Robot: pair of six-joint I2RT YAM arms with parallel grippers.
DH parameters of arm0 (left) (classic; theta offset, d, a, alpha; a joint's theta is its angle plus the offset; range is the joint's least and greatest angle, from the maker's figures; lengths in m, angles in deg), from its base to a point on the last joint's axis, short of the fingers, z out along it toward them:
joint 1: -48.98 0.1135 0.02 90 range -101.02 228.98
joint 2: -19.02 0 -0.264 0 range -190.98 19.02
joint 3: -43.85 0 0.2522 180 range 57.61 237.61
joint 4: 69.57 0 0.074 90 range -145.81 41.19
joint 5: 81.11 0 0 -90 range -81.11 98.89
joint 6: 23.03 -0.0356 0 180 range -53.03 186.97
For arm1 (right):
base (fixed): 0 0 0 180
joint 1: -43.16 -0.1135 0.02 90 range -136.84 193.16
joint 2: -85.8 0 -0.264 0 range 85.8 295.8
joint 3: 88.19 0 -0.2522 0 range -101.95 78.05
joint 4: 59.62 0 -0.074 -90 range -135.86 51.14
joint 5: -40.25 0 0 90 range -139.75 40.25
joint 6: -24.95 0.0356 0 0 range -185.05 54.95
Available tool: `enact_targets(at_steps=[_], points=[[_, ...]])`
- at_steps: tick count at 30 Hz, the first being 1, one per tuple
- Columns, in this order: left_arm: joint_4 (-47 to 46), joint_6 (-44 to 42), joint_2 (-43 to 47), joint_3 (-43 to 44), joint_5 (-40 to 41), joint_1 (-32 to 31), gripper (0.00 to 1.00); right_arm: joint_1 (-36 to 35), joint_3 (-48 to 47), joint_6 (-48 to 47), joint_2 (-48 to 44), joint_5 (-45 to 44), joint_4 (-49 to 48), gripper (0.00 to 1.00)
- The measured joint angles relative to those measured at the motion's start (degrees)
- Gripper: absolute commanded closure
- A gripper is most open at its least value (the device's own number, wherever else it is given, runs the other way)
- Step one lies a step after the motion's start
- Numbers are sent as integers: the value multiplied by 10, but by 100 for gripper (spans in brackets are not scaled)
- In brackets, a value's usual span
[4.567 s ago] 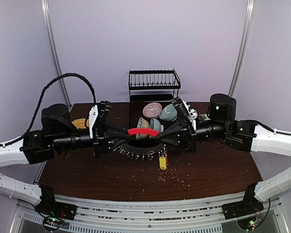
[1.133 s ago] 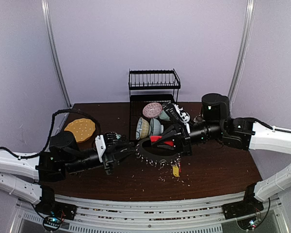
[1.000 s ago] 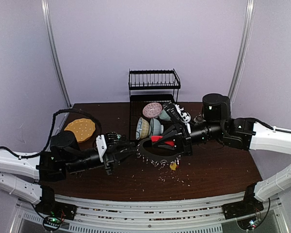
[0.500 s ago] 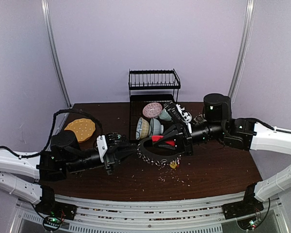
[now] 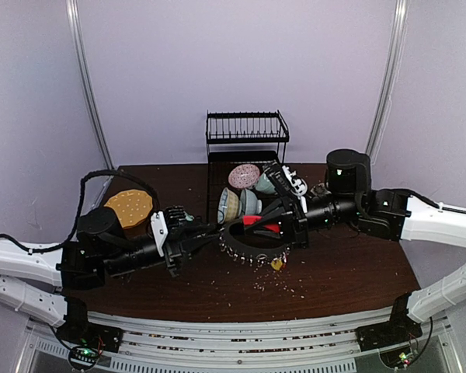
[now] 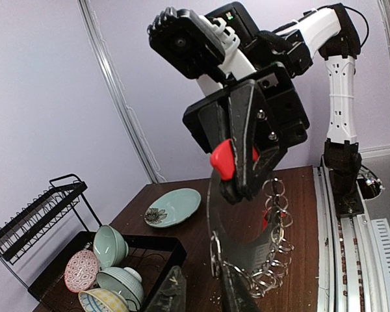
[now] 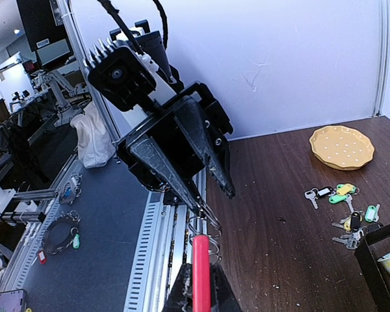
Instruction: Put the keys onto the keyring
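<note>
1. Grips keyring (image 5: pixel 245 252) by its red sleeve (image 5: pixel 252 221) with right gripper (image 5: pixel 270 225), jaws pressed tight.
2. Meets opposite rim with left gripper (image 5: pixel 216 231), jaws slightly apart around it; cannot tell whether it has a hold.
3. Hangs keyring above surface (image 5: pixel 334 272), before rack (image 5: pixel 246 128), yellow-tagged key (image 5: pixel 277 264) dangling.
4. Shows loose keys (image 7: pixel 341 195) near plate (image 7: pixel 343 147).

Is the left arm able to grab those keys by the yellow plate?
Probably yes. The keys lie on bare table near the yellow plate, on that arm's side, with nothing lying on them. The left gripper is up at the keyring, so it must pull away first.
</note>
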Motion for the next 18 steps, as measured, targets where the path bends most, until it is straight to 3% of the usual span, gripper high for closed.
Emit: enact_targets(at_steps=[18], points=[[9, 2, -19, 30, 1, 0, 84, 0, 0, -2, 0, -12, 13, 100]])
